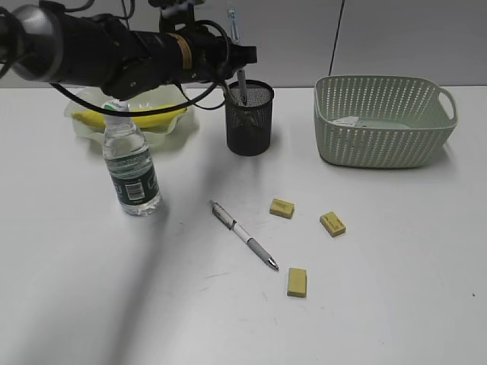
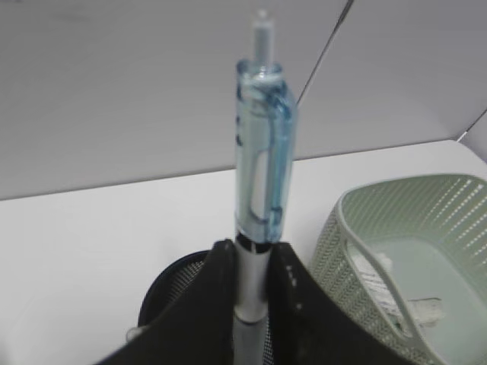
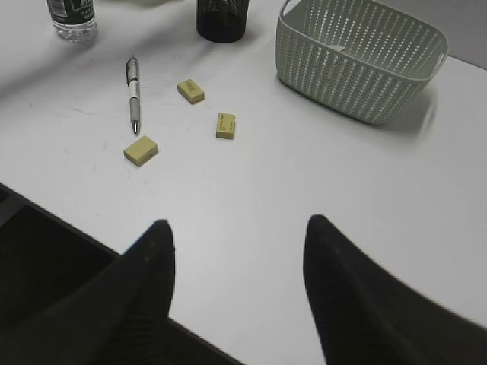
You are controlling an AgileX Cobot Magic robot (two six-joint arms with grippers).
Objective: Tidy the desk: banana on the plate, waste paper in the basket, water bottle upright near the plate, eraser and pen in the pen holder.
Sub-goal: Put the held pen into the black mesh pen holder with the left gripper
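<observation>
Done: banana [image 1: 129,118] on plate [image 1: 80,125]; water bottle [image 1: 131,169] upright just beside it; waste paper [image 1: 351,120] in basket [image 1: 384,122]. In hand: left gripper [image 2: 251,293], reaching across from the left, clamped on a clear-blue pen [image 2: 262,144], upright above pen holder [image 1: 249,118]. Left: 3 erasers [image 1: 282,207] and 1 pen [image 1: 243,234] on desk [image 1: 396,289]. Right gripper [image 3: 236,262] hung apart, jaws spread, empty.

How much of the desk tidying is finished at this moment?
Done: yellow banana on the ruffled green plate; clear water bottle upright nearby; crumpled paper in the sage basket. In hand: left gripper holds a blue pen over the black mesh holder. Left: grey pen, three yellow erasers.
</observation>
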